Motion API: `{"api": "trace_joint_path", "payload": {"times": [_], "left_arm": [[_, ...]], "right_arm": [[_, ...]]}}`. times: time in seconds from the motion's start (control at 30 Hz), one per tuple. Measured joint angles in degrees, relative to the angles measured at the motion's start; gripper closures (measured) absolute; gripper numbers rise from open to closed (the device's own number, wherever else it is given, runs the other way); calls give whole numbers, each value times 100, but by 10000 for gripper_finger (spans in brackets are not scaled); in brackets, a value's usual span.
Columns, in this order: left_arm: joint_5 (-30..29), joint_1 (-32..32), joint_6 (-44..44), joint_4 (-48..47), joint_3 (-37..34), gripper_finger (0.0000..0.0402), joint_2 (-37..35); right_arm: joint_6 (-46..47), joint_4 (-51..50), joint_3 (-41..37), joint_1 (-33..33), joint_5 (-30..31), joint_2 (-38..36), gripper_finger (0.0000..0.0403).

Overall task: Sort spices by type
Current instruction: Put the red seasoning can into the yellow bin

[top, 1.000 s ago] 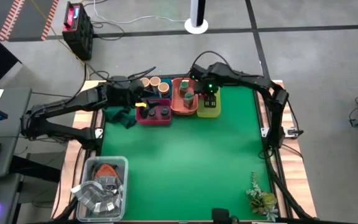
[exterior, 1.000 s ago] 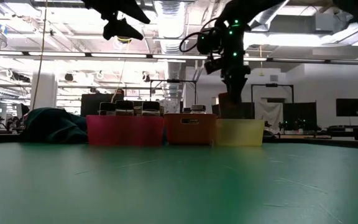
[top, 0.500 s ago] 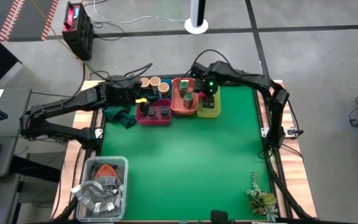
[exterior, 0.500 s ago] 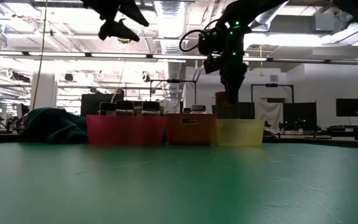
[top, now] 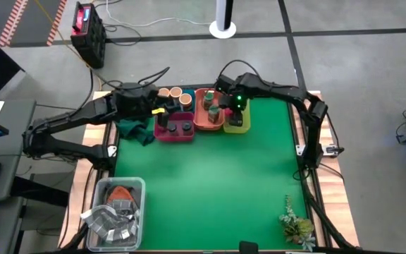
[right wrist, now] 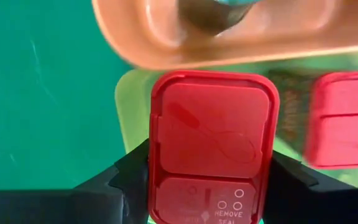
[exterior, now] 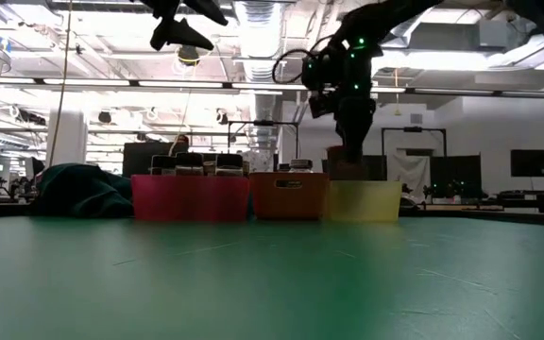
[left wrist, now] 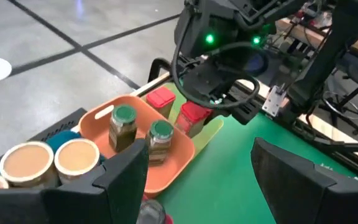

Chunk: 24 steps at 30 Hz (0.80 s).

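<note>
The red-lidded spice box (right wrist: pixel 211 146) is gripped by the right gripper (right wrist: pixel 207 180) and has apparently been lowered slightly toward the yellow-green tray (top: pixel 240 124); the left gripper (left wrist: pixel 197 177), held open, waits left.

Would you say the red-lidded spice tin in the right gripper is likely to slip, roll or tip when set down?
The red-lidded tin looks rigid and flat-sided, so it probably won't roll. The right gripper clamps its flat sides, likely a secure hold. Once set down, it would stand tall and narrow in the yellow-green tray, so a nudge might tip it.
</note>
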Motion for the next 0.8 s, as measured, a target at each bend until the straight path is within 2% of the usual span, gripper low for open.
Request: {"api": "trace_joint_path", "payload": {"times": [0.4,0.8], "left_arm": [[2,-2,-169,-441,0,133,0],[4,-2,-127,-493,0,133,0]], "right_arm": [[405,640,-732,341,-13,-11,147],[838,526,-864,-1,-6,-13,97]]}}
